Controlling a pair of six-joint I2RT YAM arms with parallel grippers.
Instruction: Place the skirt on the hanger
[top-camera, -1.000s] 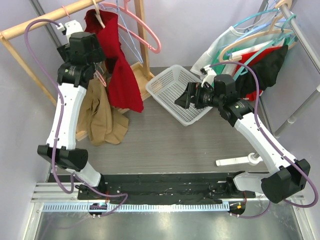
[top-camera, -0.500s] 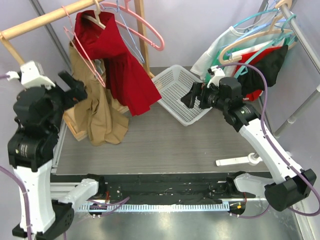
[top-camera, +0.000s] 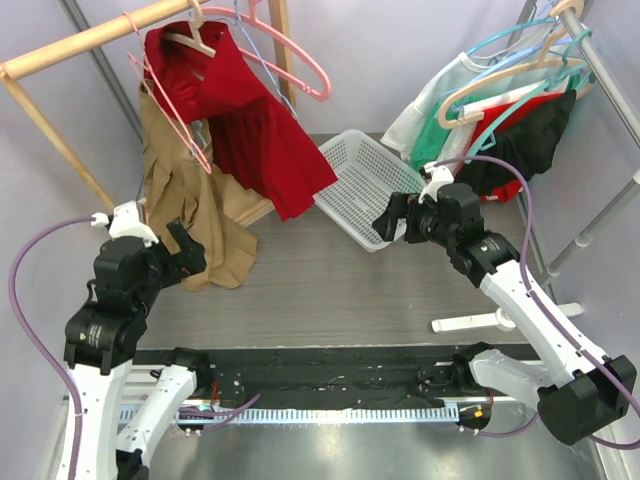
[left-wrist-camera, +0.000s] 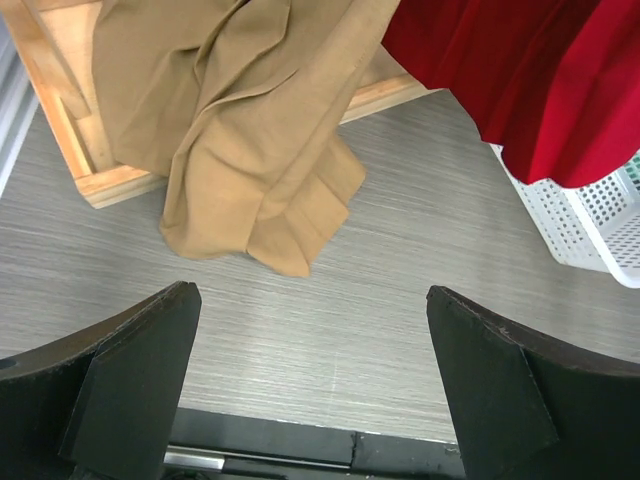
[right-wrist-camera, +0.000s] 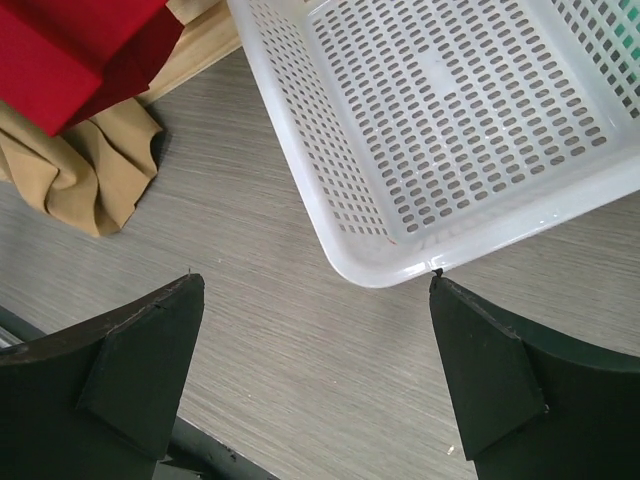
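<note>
The red skirt (top-camera: 250, 130) hung on a hanger (top-camera: 185, 38) from the wooden rail (top-camera: 80, 45) at far left, beside a tan garment (top-camera: 185, 200). The left hand (top-camera: 185, 255) gaped empty above the bench (top-camera: 330, 290); the right hand (top-camera: 392, 218), likewise spread and empty, hovered near the white basket (top-camera: 360, 180)

White perforated plastic basket (top-camera: 365, 188) sitting toward the far side of the grey wood-grain tabletop (top-camera: 340, 290). Wooden clothes rail (top-camera: 75, 43) standing at far left, its base frame (left-wrist-camera: 60, 110) resting on the tabletop. Metal rail (top-camera: 610, 73) running along the right, carrying teal hangers (top-camera: 510, 40); white (top-camera: 415, 110), green (top-camera: 445, 130) and black garments (top-camera: 530, 135) hanging there bunched together. White bracket (top-camera: 475, 322) lying near the right edge
</note>
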